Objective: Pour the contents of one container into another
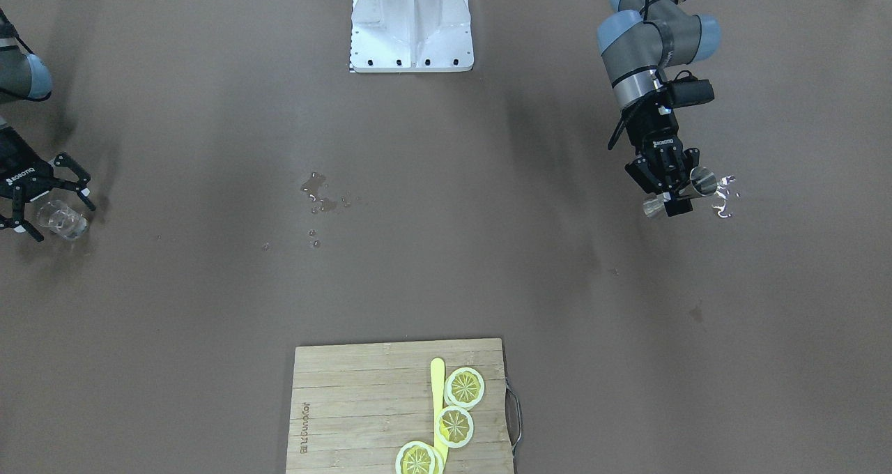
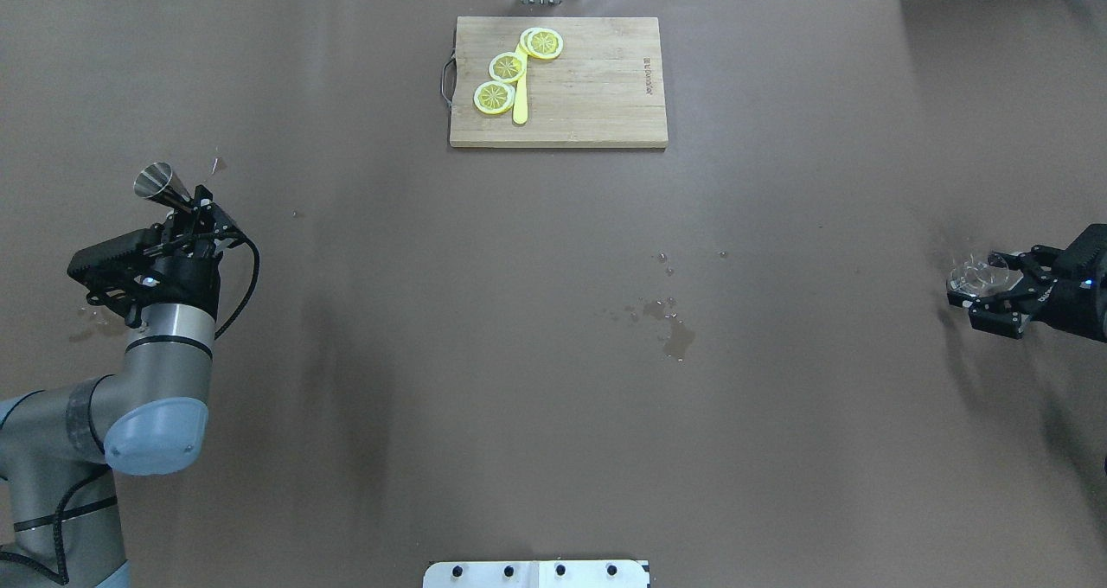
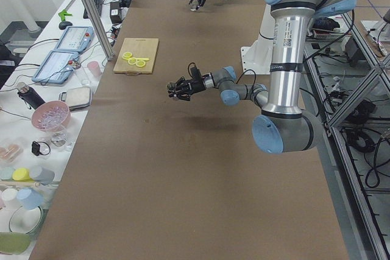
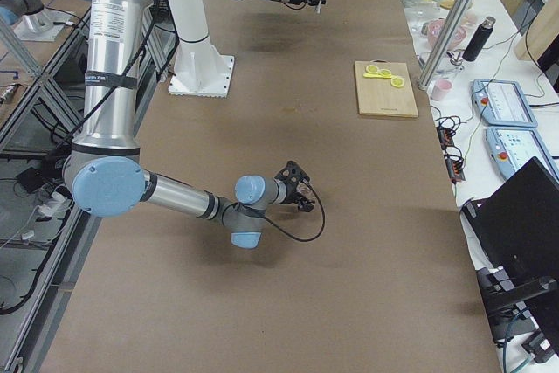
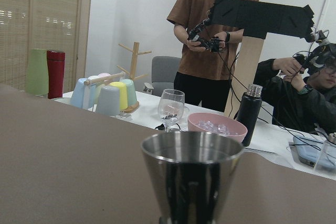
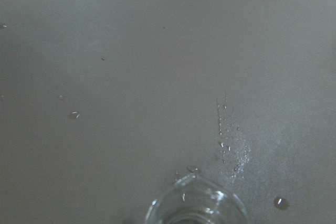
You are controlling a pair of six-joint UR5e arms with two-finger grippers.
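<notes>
Left gripper (image 1: 674,195) was closed on a metal jigger (image 1: 700,180), fingers clamped at its narrow waist, with a cone sticking out on each side. In the left wrist view the jigger's upper cup stood roughly upright, mouth up; its inside couldn't be seen. It was held off the table (image 2: 346,398) near the robot's left end.

Right gripper (image 2: 973,284) was at the opposite end, well apart. Its fingers were spread wide on either side of a clear glass (image 2: 969,275), which it had not yet gripped. Finger contact was hard to confirm. Right wrist view showed only the glass rim at the bottom edge, and droplets on the table.

Water spill (image 2: 670,324) lay mid-table between the arms. A wooden cutting board (image 2: 597,95) at the far edge carried three lemon slices (image 2: 508,67) and a yellow strip (image 2: 521,108)
</notes>
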